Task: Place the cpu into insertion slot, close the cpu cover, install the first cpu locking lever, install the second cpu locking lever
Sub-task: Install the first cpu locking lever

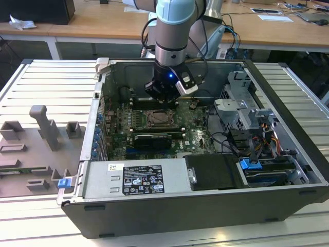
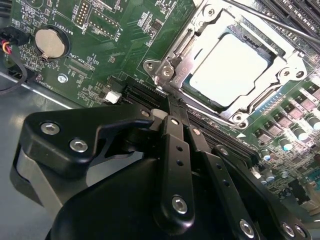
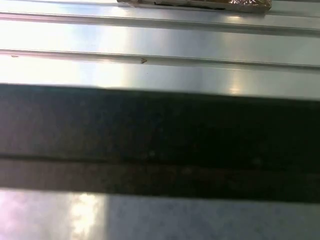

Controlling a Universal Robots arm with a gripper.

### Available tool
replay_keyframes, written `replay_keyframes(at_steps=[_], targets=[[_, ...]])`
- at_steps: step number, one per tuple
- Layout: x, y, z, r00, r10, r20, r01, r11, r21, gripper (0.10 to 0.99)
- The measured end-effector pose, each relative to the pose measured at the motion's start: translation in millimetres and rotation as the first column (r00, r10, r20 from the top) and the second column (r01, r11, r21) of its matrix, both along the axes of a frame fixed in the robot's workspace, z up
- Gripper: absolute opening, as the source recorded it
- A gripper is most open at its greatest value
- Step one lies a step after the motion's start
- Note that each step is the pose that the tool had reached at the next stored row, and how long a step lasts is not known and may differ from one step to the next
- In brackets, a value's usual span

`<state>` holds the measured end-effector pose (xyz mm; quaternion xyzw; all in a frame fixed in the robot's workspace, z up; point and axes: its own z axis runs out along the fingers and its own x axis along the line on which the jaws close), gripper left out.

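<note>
CPU seated in the socket, cover closed over it; locking-lever stage.

The cpu [image 2: 227, 67] lies flat in its slot on the motherboard [image 2: 115, 45], framed by the lowered cpu cover [image 2: 287, 67]. The gripper [image 2: 167, 112], fingers drawn narrow together and holding nothing, hangs just beside the socket's corner. Judged step: the first lever, which calls for a precise hook-and-press along the cover's edge.
</note>
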<state>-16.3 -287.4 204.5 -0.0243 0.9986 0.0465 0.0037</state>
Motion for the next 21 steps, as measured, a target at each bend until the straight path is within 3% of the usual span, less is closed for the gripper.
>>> replay_keyframes(at_steps=[5, 14, 15, 18, 21], targets=[[-0.1, 0.0, -1.0, 1.0, -0.001, 0.0001, 0.001, 1.0, -0.008, 0.106], [0.2, 0.0, -2.7, 1.0, -0.002, 0.0002, 0.002, 1.0, -0.009, 0.106], [0.2, 0.1, -1.9, 1.0, -0.002, 0.0003, 0.002, 1.0, -0.009, 0.106], [0.2, 0.0, 9.7, 1.0, -0.002, 0.0001, 0.002, 1.0, -0.009, 0.106], [0.2, -1.4, 11.1, 1.0, -0.001, 0.0001, 0.001, 1.0, -0.009, 0.106]])
